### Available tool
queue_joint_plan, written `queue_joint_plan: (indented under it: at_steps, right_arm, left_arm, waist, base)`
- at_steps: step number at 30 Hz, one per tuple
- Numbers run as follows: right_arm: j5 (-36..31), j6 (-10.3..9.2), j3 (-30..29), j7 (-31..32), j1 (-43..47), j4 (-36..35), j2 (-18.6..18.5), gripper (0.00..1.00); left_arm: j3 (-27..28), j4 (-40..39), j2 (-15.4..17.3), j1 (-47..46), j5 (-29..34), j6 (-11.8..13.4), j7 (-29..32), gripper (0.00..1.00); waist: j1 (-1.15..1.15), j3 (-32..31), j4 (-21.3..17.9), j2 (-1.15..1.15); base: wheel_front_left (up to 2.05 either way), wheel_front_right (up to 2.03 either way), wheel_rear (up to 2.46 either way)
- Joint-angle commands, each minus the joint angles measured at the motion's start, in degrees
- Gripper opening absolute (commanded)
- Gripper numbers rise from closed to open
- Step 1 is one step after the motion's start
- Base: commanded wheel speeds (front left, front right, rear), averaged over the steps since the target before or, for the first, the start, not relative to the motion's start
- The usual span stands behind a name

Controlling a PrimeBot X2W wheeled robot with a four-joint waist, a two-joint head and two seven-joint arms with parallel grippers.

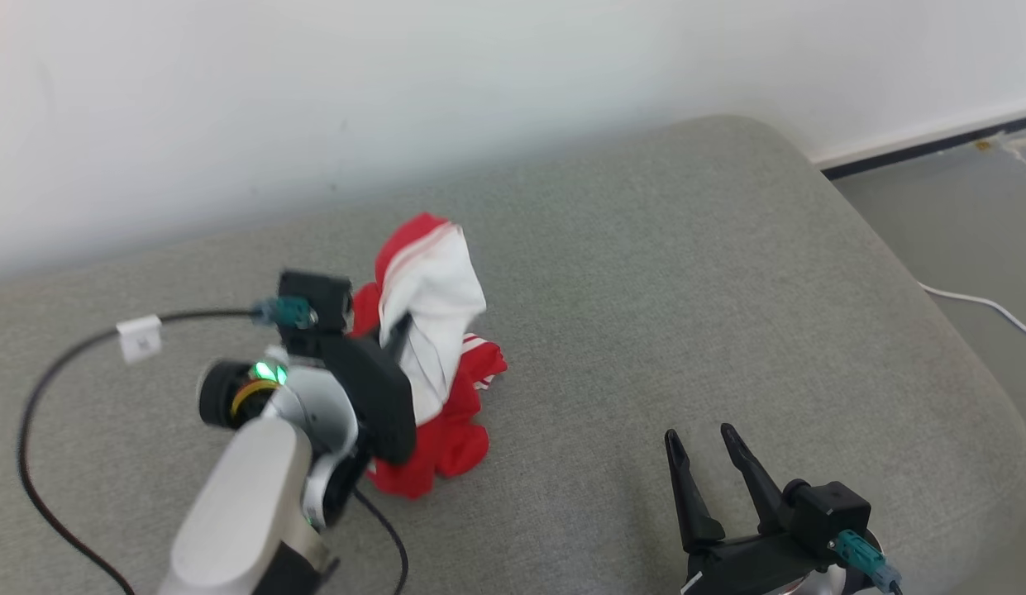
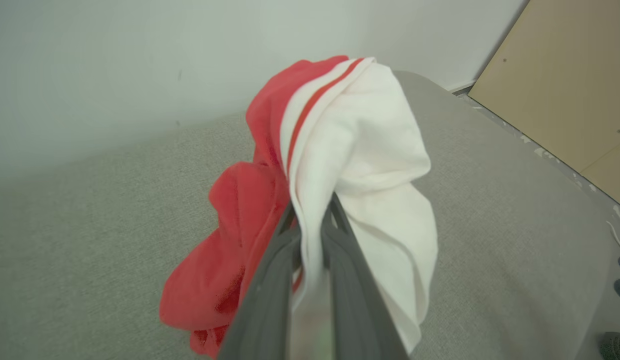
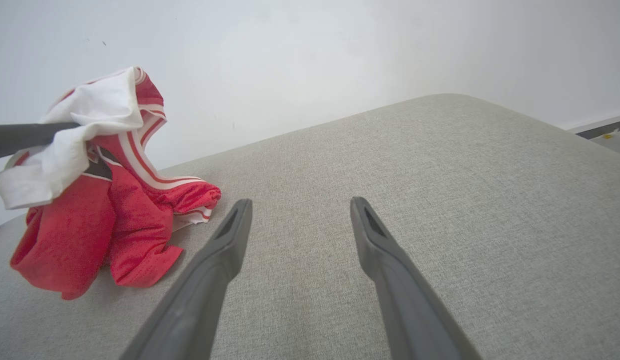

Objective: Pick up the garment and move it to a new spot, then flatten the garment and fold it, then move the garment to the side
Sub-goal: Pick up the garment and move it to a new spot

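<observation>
Head view, garment: the red and white garment (image 1: 434,289) is bunched in a heap on the left half of the grey cushion (image 1: 686,248), nearer to the cushion's far edge than to its near edge.
Head view, left tool: the left tool (image 1: 394,335) reaches into the white cloth, and its tips are hidden in the folds.
Head view, right tool: the right tool (image 1: 699,434) is over the near right part of the cushion with its fingers spread and nothing between them.
Left wrist view, grip: the left tool (image 2: 312,220) is closed narrow on a fold of white cloth; the garment (image 2: 359,150) rises above the fingers and hangs on both sides over the cushion (image 2: 90,200).
Right wrist view, garment: the top of the garment (image 3: 90,240) is held up by a dark finger (image 3: 25,139) of the left tool, while the lower red part lies on the cushion (image 3: 439,175).
Right wrist view, right tool: the right tool (image 3: 301,205) is wide, above bare cushion fabric.
Progress: I judge that the pick-up is in hand, with the cloth gripped and partly raised. The move to a new spot, the flattening, the folding and the move aside are not yet done.
Containers: the garment is inside nothing; it rests directly on the cushion.
</observation>
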Motion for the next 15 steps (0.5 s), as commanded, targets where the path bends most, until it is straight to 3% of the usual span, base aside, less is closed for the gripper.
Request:
queue_joint_plan:
  at_steps: [1, 2, 3, 4, 10, 15]
  right_arm:
    - [0.2, 0.19, 0.4, 0.2, -0.3, -0.2, 0.1, 1.00]
    - [0.3, 0.19, 0.5, 0.2, -0.3, -0.2, 0.1, 1.00]
    - [0.4, 0.19, 0.6, 0.1, -0.3, -0.2, 0.1, 1.00]
    - [0.5, 0.19, 0.5, 0.1, -0.1, -0.1, 0.1, 1.00]
    - [0.3, 0.19, -0.8, 0.0, 0.4, -0.2, 0.1, 1.00]
    - [-0.7, 0.19, -3.0, 0.2, 1.0, -0.8, 0.1, 1.00]
  left_arm:
    - [-0.5, 2.3, -0.6, 1.4, 0.0, 0.0, -1.8, 0.04]
    - [-0.9, 4.1, -0.8, 1.8, 0.3, 0.0, -2.9, 0.25]
    - [-1.3, 5.5, -1.1, 2.3, 0.3, -0.1, -4.0, 0.80]
    - [-1.5, 6.8, -1.5, 2.6, 0.1, -0.1, -4.9, 1.00]
    - [-2.7, 11.0, -3.2, 3.8, -2.8, -0.6, -9.7, 1.00]
    - [-3.5, 7.4, -3.5, 5.8, -5.1, -0.8, -16.0, 1.00]
  waist:
    - [0.00, 1.8, -1.6, 0.00]
    - [0.00, 1.9, -1.6, 0.00]
    - [0.00, 1.9, -1.6, 0.00]
    - [0.00, 2.0, -1.3, 0.00]
    - [0.00, 1.5, 1.1, 0.00]
    - [0.00, 0.4, 4.0, 0.00]
  base:
    - [0.00, 0.00, 0.00]
    - [0.00, 0.00, 0.00]
    - [0.00, 0.00, 0.00]
    - [0.00, 0.00, 0.00]
    - [0.00, 0.00, 0.00]
    - [0.00, 0.00, 0.00]
